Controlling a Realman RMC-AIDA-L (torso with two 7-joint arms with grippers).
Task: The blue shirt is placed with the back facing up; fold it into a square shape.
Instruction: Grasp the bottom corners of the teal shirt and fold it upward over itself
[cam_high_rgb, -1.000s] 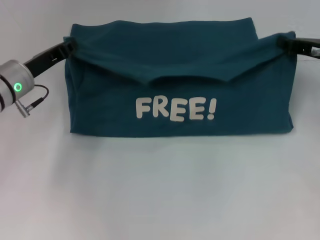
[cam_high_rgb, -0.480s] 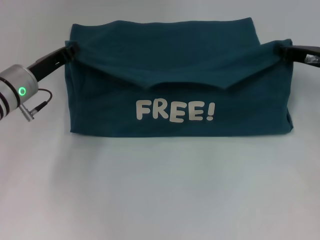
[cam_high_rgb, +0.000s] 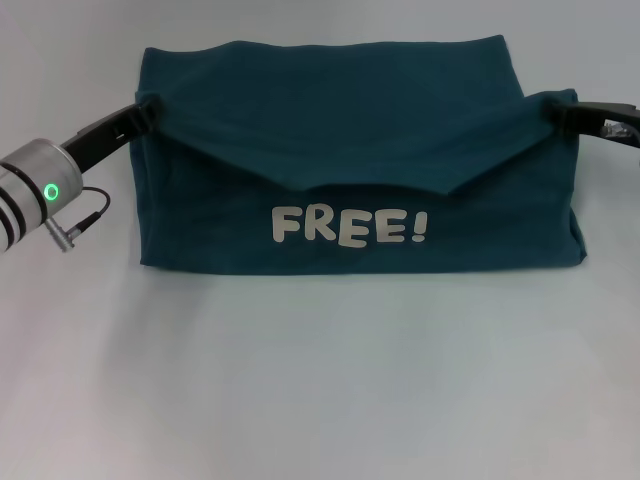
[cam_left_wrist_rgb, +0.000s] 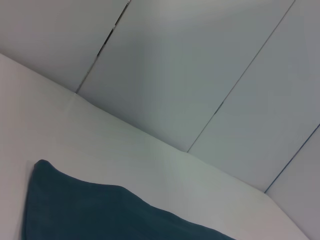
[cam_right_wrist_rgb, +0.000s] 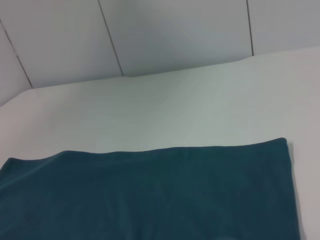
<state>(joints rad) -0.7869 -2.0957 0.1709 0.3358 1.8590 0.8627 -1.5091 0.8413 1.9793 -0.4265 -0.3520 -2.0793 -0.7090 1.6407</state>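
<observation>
The blue shirt (cam_high_rgb: 350, 120) lies across the middle of the white table (cam_high_rgb: 320, 380), dark teal with white "FREE!" lettering (cam_high_rgb: 352, 225) facing up. Its far part is drawn over toward me as a sagging flap whose edge hangs just above the lettering. My left gripper (cam_high_rgb: 143, 108) pinches the flap's left corner, and my right gripper (cam_high_rgb: 556, 108) pinches the right corner, both raised a little off the cloth below. The left wrist view shows a strip of the shirt (cam_left_wrist_rgb: 100, 215), and the right wrist view shows a flat stretch of the shirt (cam_right_wrist_rgb: 150, 195).
Bare white tabletop surrounds the shirt on the near side and at both ends. Grey wall panels (cam_right_wrist_rgb: 175, 35) rise behind the table's far edge. A cable (cam_high_rgb: 85, 212) loops off my left wrist.
Both grippers have come toward me with the shirt's corners, the right one also slightly inward. The flap's edge has slid closer to the lettering.
</observation>
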